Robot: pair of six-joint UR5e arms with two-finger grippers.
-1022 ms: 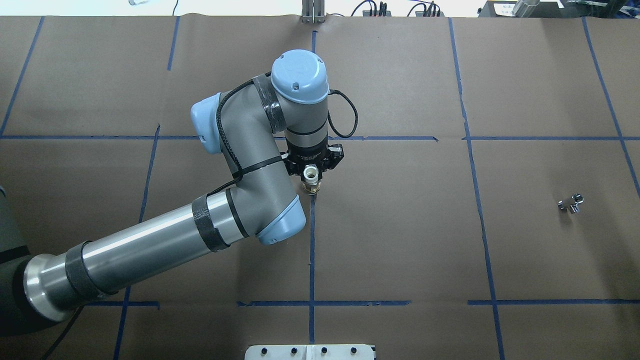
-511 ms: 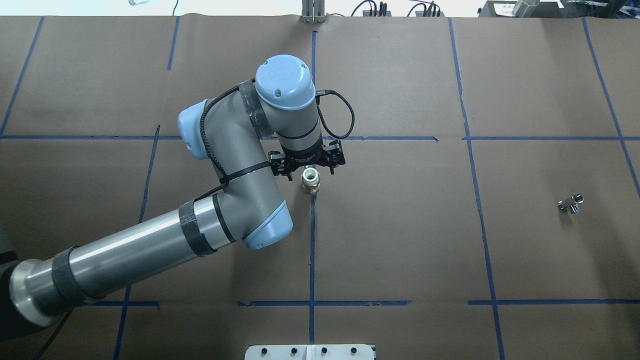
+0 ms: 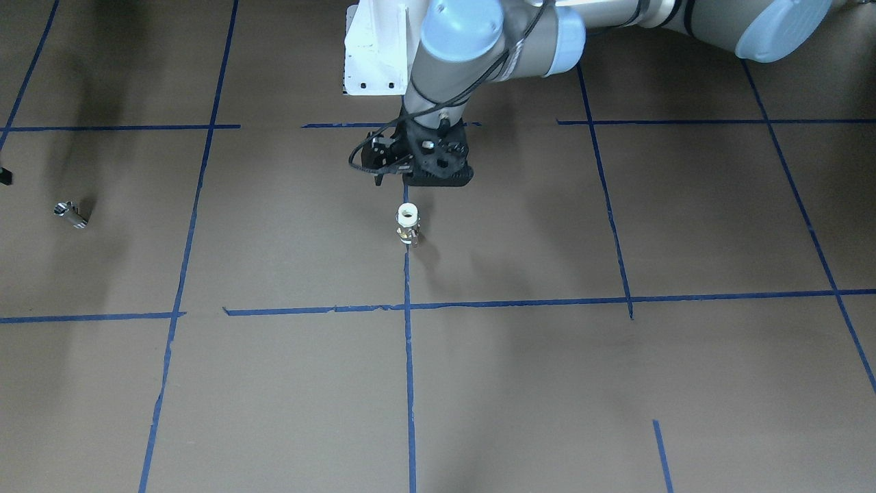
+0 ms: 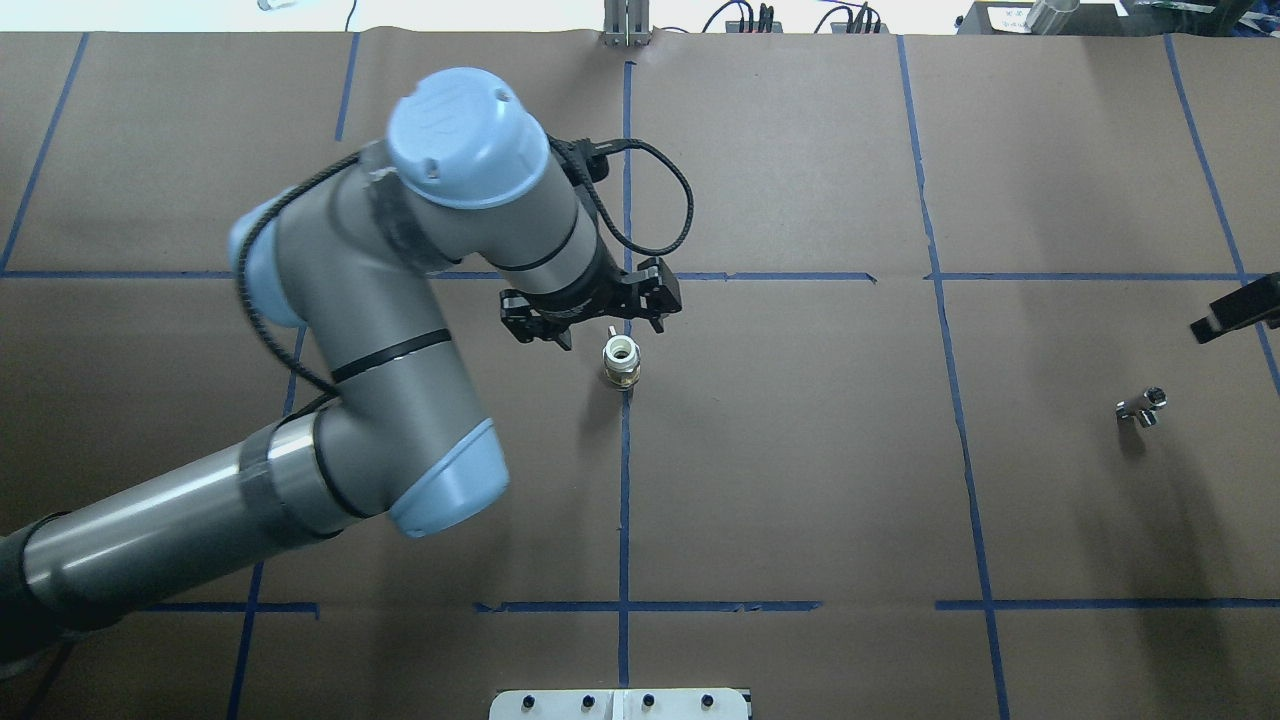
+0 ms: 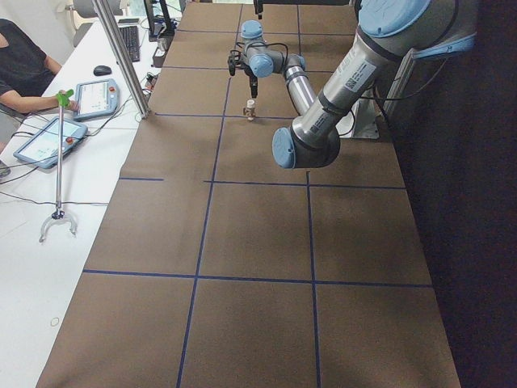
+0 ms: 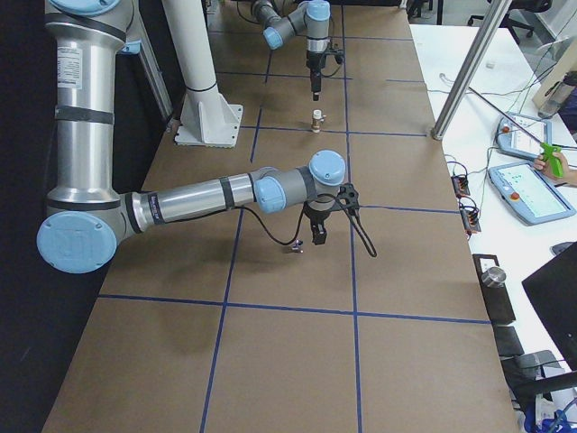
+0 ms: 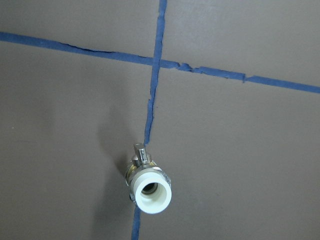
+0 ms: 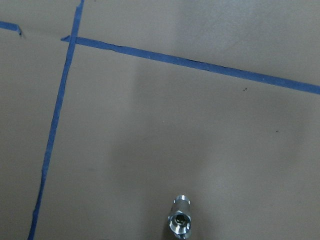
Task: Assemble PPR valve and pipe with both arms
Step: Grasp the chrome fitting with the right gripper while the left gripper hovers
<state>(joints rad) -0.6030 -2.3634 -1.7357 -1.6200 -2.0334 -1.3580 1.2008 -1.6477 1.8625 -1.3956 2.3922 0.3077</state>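
The PPR valve [image 4: 621,360] stands upright on the brown table on a blue tape line, its white open end up; it also shows in the front view [image 3: 408,222] and the left wrist view [image 7: 149,187]. My left gripper [image 4: 592,318] hangs open just behind and above it, apart from it [image 3: 428,177]. The silver pipe [image 4: 1142,408] lies at the far right, and also shows in the front view [image 3: 70,213] and the right wrist view [image 8: 180,220]. My right gripper [image 4: 1235,310] shows as a black edge piece beyond the pipe; it is open.
The white pedestal [image 3: 373,55] stands at the robot's side of the table. Blue tape lines [image 4: 622,500] divide the brown cover into squares. Operator tables with tablets [image 6: 532,194] and a metal post [image 5: 121,56] lie along the far edge.
My left gripper opened off the valve and drew almost straight up; the valve stays standing. My right gripper has come into view at the right edge.
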